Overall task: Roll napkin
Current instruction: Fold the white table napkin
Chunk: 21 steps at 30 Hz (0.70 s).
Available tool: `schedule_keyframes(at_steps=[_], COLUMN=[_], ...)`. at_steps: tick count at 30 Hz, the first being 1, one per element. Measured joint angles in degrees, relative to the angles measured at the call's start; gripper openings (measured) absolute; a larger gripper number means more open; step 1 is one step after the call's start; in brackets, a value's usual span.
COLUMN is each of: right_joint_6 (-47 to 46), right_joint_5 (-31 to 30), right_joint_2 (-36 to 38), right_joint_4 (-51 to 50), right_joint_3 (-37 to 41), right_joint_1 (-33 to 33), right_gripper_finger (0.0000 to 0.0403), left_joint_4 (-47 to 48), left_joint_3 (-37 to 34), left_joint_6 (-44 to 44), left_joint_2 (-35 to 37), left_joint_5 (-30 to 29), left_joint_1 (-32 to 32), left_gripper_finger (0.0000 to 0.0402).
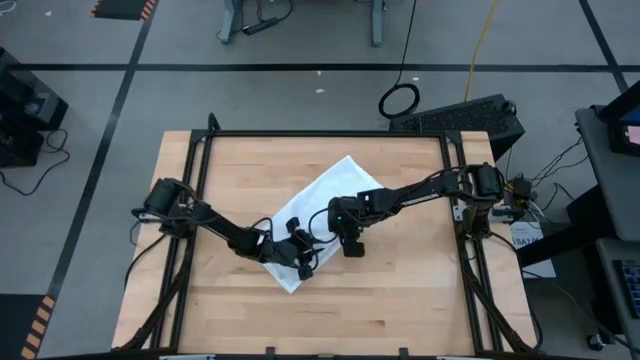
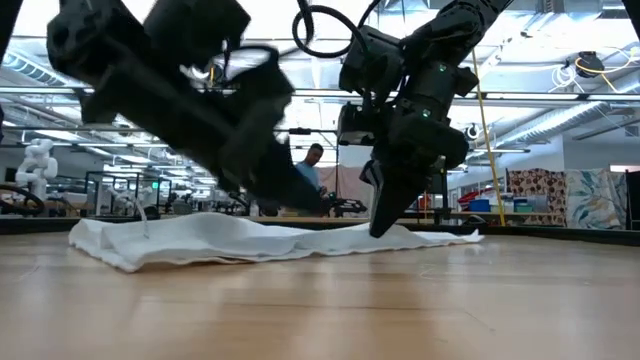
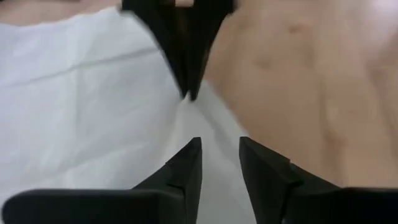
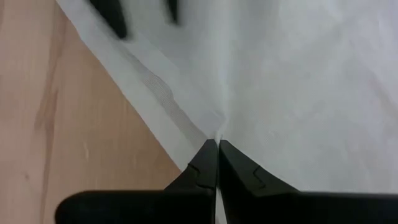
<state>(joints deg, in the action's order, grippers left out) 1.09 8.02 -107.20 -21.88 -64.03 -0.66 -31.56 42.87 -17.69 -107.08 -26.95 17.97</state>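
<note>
A: What is seen nearest on the table point(image 1: 400, 300)?
B: The napkin point(image 1: 330, 195) is laid slantwise at the middle of the wood, its near corner under the left gripper point(image 1: 303, 262)

A: How is that claw set?
B: Its fingers point(image 3: 186, 165) are parted by a narrow gap over the cloth; nothing is seen pinched between them

A: And farther off?
B: The right gripper point(image 1: 352, 247) is pressed together, a fold at the napkin's edge nipped at its tips. Beyond the table, a person point(image 2: 312, 165) is seen
</note>
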Motion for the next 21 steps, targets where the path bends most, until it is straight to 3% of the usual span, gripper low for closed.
schedule_keyframes(at_steps=[6,13,21], right_joint_6=[0.62,2.48,2.75], right_joint_5=[2.79,2.85,2.83], right_joint_2=[0.00,0.00,0.00], right_joint_4=[-0.86,-2.13,-2.29], right_joint_3=[0.00,0.00,0.02], right_joint_1=[0.00,0.01,0.01], right_gripper_finger=[0.0000,0.0000,0.0000], left_joint_4=[15.67,29.95,32.50], left_joint_3=[-0.11,-1.25,-1.29], left_joint_6=[-1.81,-2.54,-1.33], left_joint_2=[9.34,14.18,16.38], left_joint_5=[0.76,7.36,5.34], left_joint_1=[2.40,11.02,18.43], left_gripper_finger=[0.0109,0.0109,0.0139])
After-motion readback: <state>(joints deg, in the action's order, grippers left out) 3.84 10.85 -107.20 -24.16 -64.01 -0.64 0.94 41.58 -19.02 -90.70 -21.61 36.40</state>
